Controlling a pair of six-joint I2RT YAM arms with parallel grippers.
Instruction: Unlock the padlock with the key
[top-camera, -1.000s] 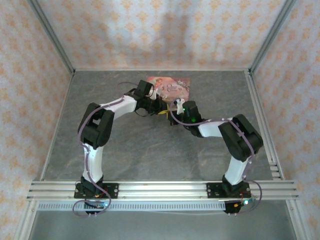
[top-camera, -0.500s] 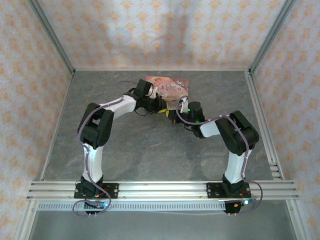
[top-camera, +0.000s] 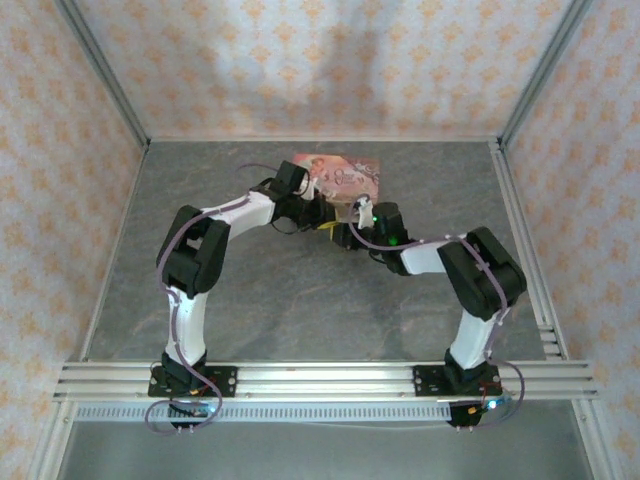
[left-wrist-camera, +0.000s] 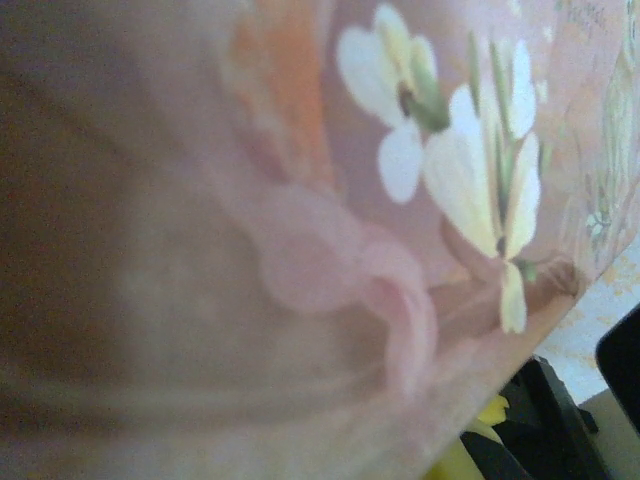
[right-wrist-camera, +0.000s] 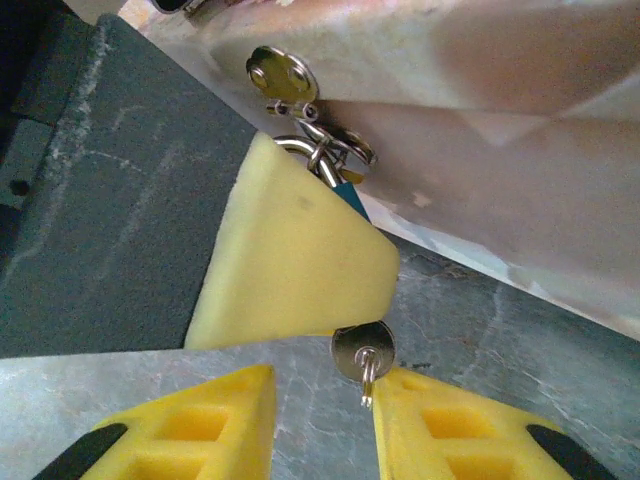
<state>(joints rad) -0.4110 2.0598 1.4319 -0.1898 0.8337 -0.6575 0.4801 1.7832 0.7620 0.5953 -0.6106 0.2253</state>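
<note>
Gauging key (right-wrist-camera: 362, 352): tiny, stiff, slick; pinch round head | right end effector (right-wrist-camera: 325, 400) apart | left end effector (top-camera: 320, 215) clamps padlock (right-wrist-camera: 350, 195)

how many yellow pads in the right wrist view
3: a bright pad bottom left, another bottom right, a paler pad mid-frame over the padlock. More may be hidden.
</note>
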